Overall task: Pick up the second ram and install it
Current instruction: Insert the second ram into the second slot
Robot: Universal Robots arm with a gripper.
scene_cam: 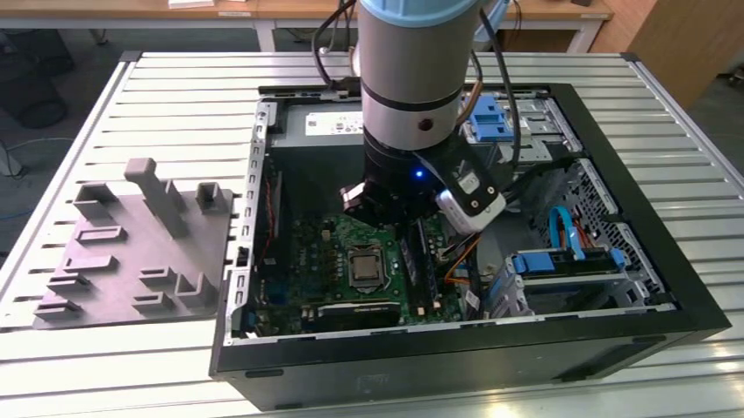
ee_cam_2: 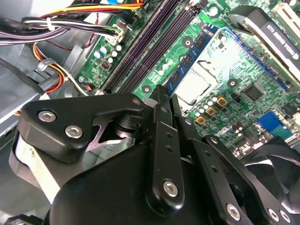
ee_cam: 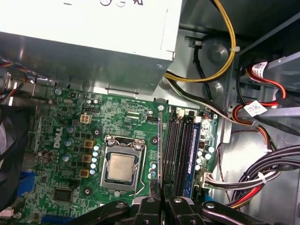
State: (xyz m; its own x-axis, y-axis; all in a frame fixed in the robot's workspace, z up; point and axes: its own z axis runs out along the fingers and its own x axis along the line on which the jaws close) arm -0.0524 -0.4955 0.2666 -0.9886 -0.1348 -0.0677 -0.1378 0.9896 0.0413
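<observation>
A: Status of the gripper (ee_cam: 161, 206)?

B: The jaws are closed down to a narrow gap on the second ram (ee_cam: 161, 154), which they hold edge-on. In the first wrist view the stick runs as a thin dark strip from the jaws toward the power supply (ee_cam: 93, 28), just beside the CPU socket (ee_cam: 121, 166) and on the socket side of the memory slots (ee_cam: 180, 150). It is above the motherboard (ee_cam: 70, 140); I cannot tell whether its lower edge touches anything.

A: And the arm?

B: In the exterior view the arm (scene_cam: 419, 78) stands inside the open computer case (scene_cam: 651, 261), over the board, close to the CPU socket.

A: Risks?

B: In my judgement, three. First, alignment: the stick appears to lie alongside the slots, not over one. Pressed down there, it would strike board components, and the capacitors (ee_cam: 153, 168) between socket and slots are nearest. Second, tilt: a stick held near its middle can rock in the jaws, so one end may seat while the other rides high. Third, the cable bundle (ee_cam: 262, 178) on the far side of the slots from the socket lies near; a sideways correction could snag it.

A: The latches?

B: Their state is too small to tell. If shut, they would block seating.
</observation>
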